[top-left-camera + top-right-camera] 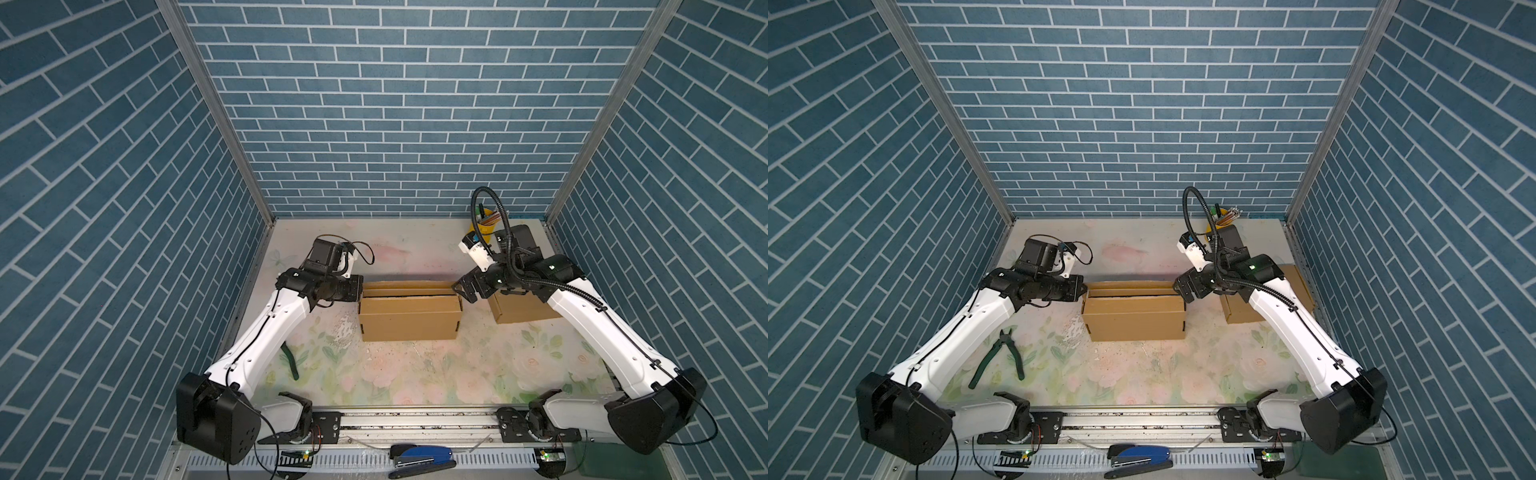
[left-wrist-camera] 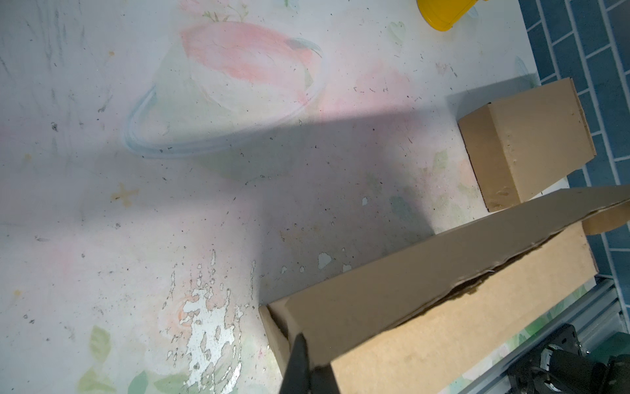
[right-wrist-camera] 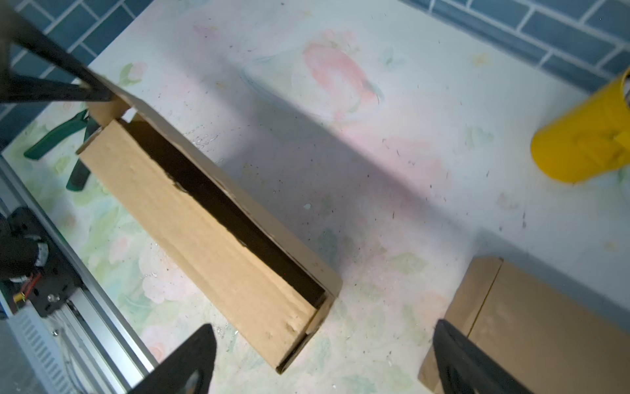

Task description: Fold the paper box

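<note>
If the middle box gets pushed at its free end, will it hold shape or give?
The box is thin cardboard with its top gap unclosed, so its walls would probably flex. It looks light, with nothing visible inside, so it likely slides easily. Pinched at one corner by the left gripper, it may pivot there.

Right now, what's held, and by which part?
Left gripper pinches the box at the far top corner of its left end. Right gripper is open by the right end, holding nothing.
</note>
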You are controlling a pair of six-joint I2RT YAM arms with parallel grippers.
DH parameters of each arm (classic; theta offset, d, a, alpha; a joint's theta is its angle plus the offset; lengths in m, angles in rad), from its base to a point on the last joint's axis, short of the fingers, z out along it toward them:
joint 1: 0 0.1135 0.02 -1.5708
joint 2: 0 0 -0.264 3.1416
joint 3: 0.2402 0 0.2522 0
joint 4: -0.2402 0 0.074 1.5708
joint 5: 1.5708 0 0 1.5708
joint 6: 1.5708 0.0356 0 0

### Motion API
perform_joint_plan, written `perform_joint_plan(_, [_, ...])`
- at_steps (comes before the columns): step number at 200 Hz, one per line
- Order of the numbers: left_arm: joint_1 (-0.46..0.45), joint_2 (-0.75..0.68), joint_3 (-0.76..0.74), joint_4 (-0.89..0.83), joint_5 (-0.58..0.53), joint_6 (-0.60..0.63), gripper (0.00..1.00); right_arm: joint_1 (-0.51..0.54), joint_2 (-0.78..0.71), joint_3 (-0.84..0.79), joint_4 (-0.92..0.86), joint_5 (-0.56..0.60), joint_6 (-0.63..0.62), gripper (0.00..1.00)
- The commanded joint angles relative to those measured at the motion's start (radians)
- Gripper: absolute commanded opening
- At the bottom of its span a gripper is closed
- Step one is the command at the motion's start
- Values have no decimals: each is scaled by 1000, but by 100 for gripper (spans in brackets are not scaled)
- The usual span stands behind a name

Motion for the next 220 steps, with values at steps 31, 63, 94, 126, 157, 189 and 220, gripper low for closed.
perform_joint_plan(31, [-24, 43, -20, -138, 14, 2, 2, 194, 172, 122, -87, 41, -384, 99])
perform_joint_plan(63, [-26, 44, -14, -140, 10, 3, 2, 259, 285, 200, -95, 55, -433, 99])
perform_joint_plan(94, [-28, 39, -16, -139, 9, 6, 2, 272, 341, 245, -109, -11, -431, 99])
perform_joint_plan(126, [-31, 44, -14, -134, 11, 5, 2, 277, 390, 278, -153, -91, -410, 99])
perform_joint_plan(157, [-32, 42, -15, -131, 11, 7, 2, 286, 424, 284, -145, -76, -406, 99])
perform_joint_plan(189, [-37, 40, -19, -129, 10, 5, 2, 302, 457, 293, -125, -45, -411, 99])
perform_joint_plan(220, [-42, 39, -16, -123, 12, 2, 2, 315, 484, 289, -117, -6, -412, 99])
